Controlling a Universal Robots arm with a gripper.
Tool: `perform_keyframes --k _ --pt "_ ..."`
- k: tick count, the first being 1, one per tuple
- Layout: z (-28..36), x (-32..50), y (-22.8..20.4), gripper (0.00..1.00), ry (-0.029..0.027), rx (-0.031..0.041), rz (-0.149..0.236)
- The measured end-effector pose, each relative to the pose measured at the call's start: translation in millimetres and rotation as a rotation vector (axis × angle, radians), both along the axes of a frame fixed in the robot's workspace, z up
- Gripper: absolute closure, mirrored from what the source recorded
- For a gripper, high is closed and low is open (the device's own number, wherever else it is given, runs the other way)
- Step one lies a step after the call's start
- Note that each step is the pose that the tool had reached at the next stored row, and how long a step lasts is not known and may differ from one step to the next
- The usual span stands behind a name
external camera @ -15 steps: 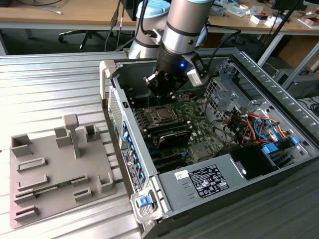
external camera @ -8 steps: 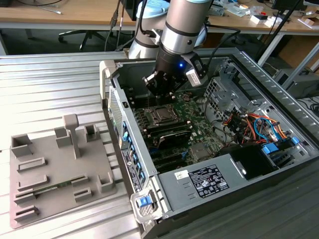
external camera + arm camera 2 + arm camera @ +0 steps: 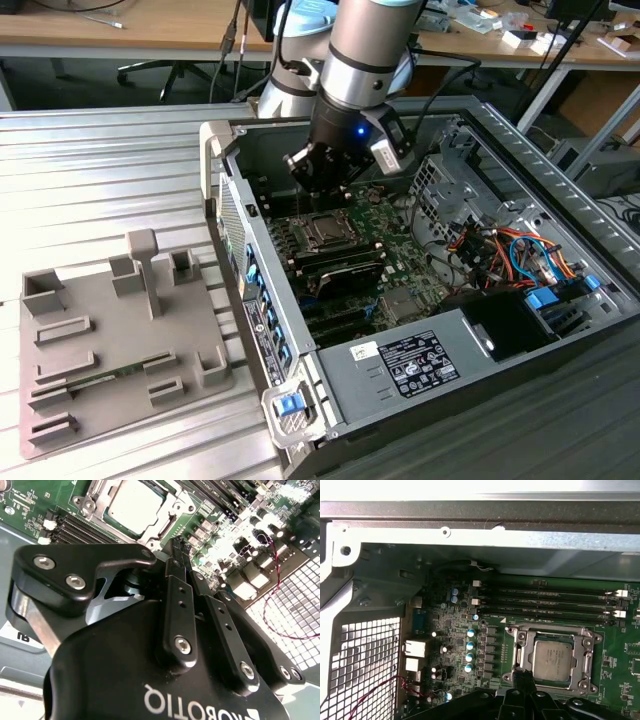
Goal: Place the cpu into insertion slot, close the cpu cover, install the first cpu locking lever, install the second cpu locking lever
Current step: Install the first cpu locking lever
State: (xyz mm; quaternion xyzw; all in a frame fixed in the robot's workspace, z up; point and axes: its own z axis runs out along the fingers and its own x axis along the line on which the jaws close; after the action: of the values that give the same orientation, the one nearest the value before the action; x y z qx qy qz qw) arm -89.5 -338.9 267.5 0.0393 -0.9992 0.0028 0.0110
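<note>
Exterior view: the gripper [image 3: 322,186] hangs inside the open computer case [image 3: 258,300], just above the socket on the motherboard [image 3: 405,262]. The cpu [image 3: 322,232] is a pale square sitting in that socket.

Second wrist view: the gripper [image 3: 176,550] has its fingers drawn together, nothing between them, the tips near the socket's edge but, as far as I can judge, not touching it. The cpu [image 3: 135,505] lies flat in the slot, with the cpu cover [image 3: 102,497] framing it.

First wrist view: the cpu [image 3: 551,660] is seated and the cpu cover [image 3: 526,652] looks folded down flat around it — so 2 of 4 steps appear done. Whether either of the 2 locking levers is latched, I cannot tell.
</note>
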Motion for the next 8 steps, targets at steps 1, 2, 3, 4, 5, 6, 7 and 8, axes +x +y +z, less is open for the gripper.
perform_keyframes --k 1,2,3,4,5,6,7,8 --pt "0.0 -0.4 0.0 0.89 0.0 0.0 0.0" --pt "0.0 -0.5 0.0 0.89 0.0 -0.0001 0.0" --pt "0.0 -0.7 0.0 0.89 0.0 0.0 0.0" --pt "0.0 -0.9 0.0 0.89 0.0 0.0 0.0" --pt "0.0 -1.2 0.0 0.89 0.0 0.0 0.0" --pt "-0.1 -1.5 0.0 0.89 0.0 0.0 0.0" --pt "-0.1 -1.9 0.0 0.89 0.0 0.0 0.0" --pt "-0.1 -2.3 0.0 0.89 0.0 0.0 0.0"
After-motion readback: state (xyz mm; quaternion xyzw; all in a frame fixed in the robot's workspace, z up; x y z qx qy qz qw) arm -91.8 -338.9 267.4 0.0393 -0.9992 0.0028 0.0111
